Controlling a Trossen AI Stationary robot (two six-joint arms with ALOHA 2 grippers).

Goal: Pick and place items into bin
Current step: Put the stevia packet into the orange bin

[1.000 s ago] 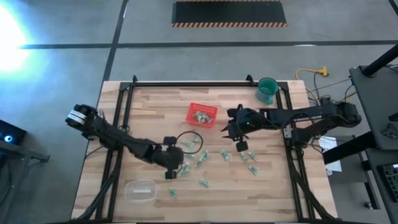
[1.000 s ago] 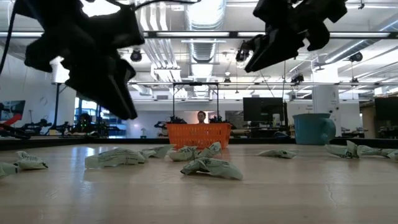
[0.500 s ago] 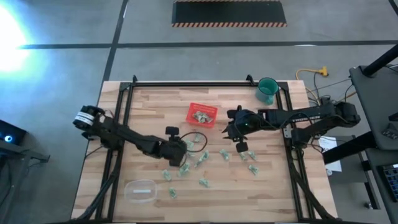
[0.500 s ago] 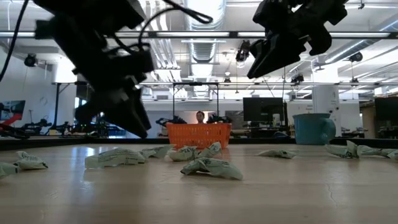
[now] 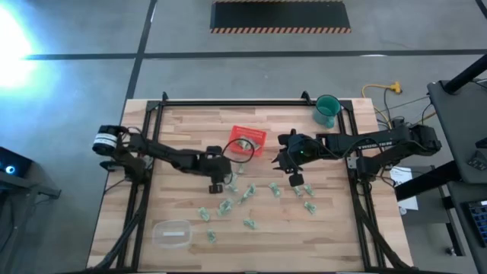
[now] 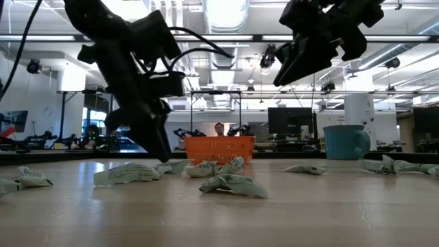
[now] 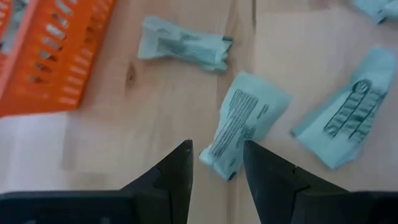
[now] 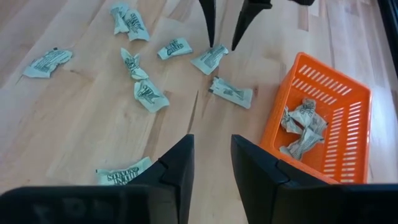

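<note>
The red tray point(image 5: 247, 139) sits at the table's far middle, and crumpled pieces lie inside it point(image 8: 303, 121). Several pale-green and white wrappers point(image 5: 228, 205) are scattered on the wood nearer to me. My left gripper point(image 5: 216, 185) is open and low over the table, just near and left of the tray. In the left wrist view its fingertips stand either side of one wrapper's end point(image 7: 245, 121), and no touch shows. My right gripper point(image 5: 294, 180) hovers open to the tray's right, above more wrappers point(image 8: 149, 93), and holds nothing.
A teal cup point(image 5: 327, 110) stands at the far right corner. A clear plastic container point(image 5: 172, 232) lies near the near left edge. Black frame rails run along the table's left and right sides. Bare wood lies left of the tray.
My left gripper has swung from the near middle of the table toward the far edge and the red tray, ending low over the wrapper beside the tray. My right arm has kept still. No wrapper has visibly moved.
</note>
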